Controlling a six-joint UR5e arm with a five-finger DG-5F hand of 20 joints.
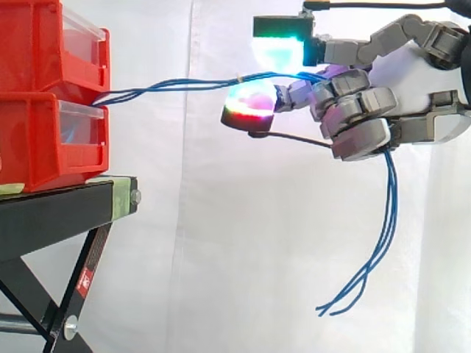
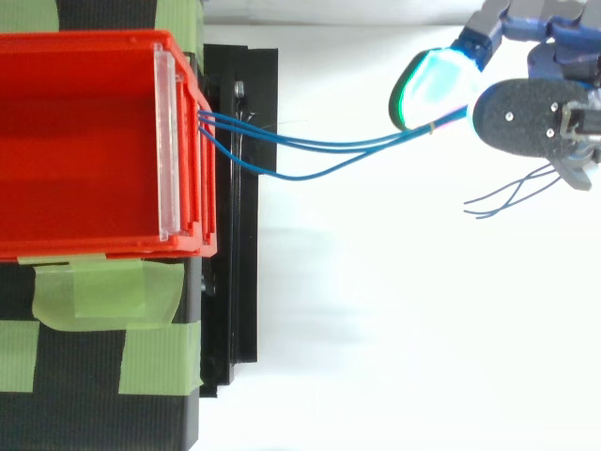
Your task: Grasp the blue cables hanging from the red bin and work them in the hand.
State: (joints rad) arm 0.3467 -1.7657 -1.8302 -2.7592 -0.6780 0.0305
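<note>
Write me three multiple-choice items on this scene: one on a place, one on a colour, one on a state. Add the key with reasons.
1. Where do the blue cables leave the red bins?
A. At the front, where the upper bin meets the lower
B. Over the upper bin's back wall
C. Under the lower bin

2. What colour is the tape on the black stand?
A. Yellow
B. Green
C. White

3. What is the hand doing?
A. Open, clear of the cables
B. Resting on a bin
C. Shut on the cables

Key: 1 A, the side view shows them emerging there; 2 B, the strips are light green; 3 C, curled fingers clamp the cables, with the loose ends hanging below.
</note>
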